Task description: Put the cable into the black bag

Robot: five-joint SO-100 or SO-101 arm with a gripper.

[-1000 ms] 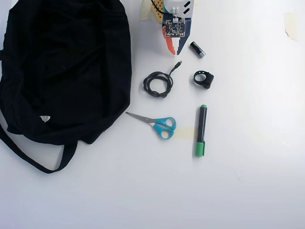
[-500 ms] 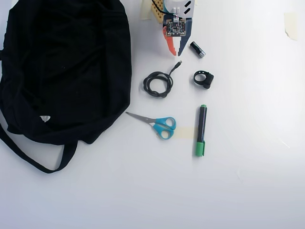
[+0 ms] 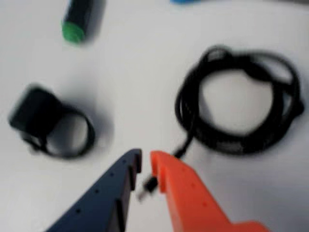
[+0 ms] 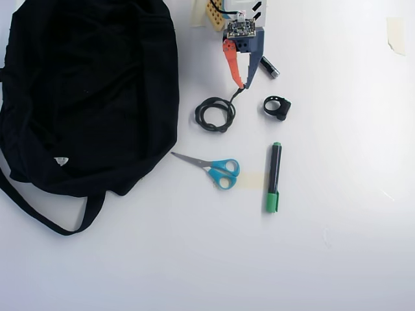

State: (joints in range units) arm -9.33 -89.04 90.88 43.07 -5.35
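Wrist view, my pincer: my gripper (image 3: pixel 146 162) shows a narrow slit between the blue and the orange finger; the plug end sits at or just under that slit, and I do not have hold of it.
Wrist view, cable: the cable (image 3: pixel 236 140) lies coiled on the white table (image 3: pixel 145 63), its tail running from the coil down to my tips.
Wrist view, neighbours: the black ring clip (image 3: pixel 50 125) lies to the left, apart from the coil; the green marker (image 3: pixel 79 19) is at the top edge.
Wrist view, doing it well: I judge the thin plug a poor hold; a bite on the tail nearer the coil should carry better.
Overhead view, pincer: my gripper (image 4: pixel 243 83) points at the plug, and the cable (image 4: pixel 215 114) lies just below.
Overhead view, goal: the black bag (image 4: pixel 84 97) fills the left side, near the coil but not touching.
Overhead view, open room: bare table lies between coil and bag; the scissors (image 4: pixel 211 167) lie below that path, and the small black cylinder (image 4: pixel 269 67) is beside my blue finger.
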